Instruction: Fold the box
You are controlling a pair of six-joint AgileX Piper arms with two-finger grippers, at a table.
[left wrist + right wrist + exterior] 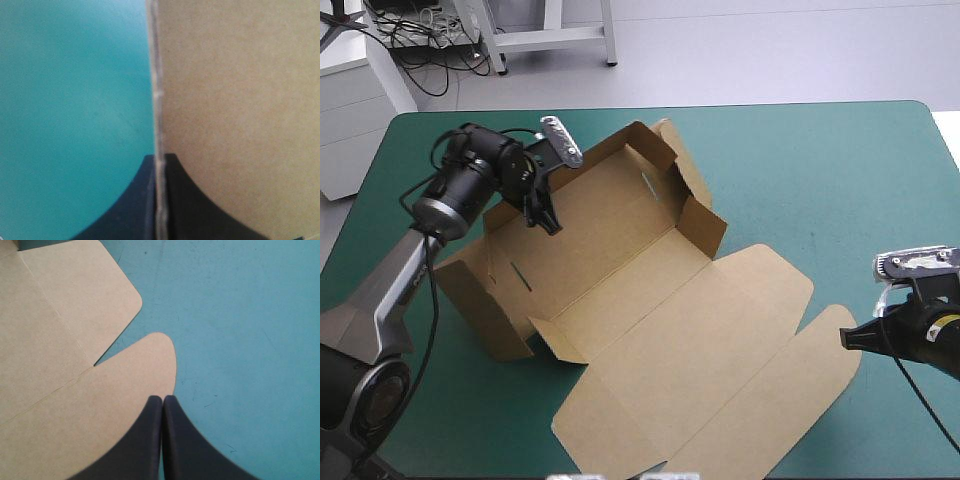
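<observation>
the teal-green table cover [820,170] fills the high view. the brown box [650,300] lies across its middle. the tray part stands with walls raised at centre-left, its long axis running from lower left to upper right. the lid lies flat on the cover, spreading toward the lower right.

the left gripper [542,212] reaches in from the lower left onto the tray's far wall [240,100], about midway along it. in its wrist view the black fingers [185,205] are all but closed, with the wall's edge pinched upright between them: bare cover to one side, board to the other. any inward fold of that wall belongs to this arm.

the right gripper [852,340] waits at the right edge, level with the lid flap [125,390]. its fingers [145,440] are pressed together in one point, holding nothing. the flap's rounded corner lies just at the tip, though whether they touch is hard to say. this arm is nearer the lid.
</observation>
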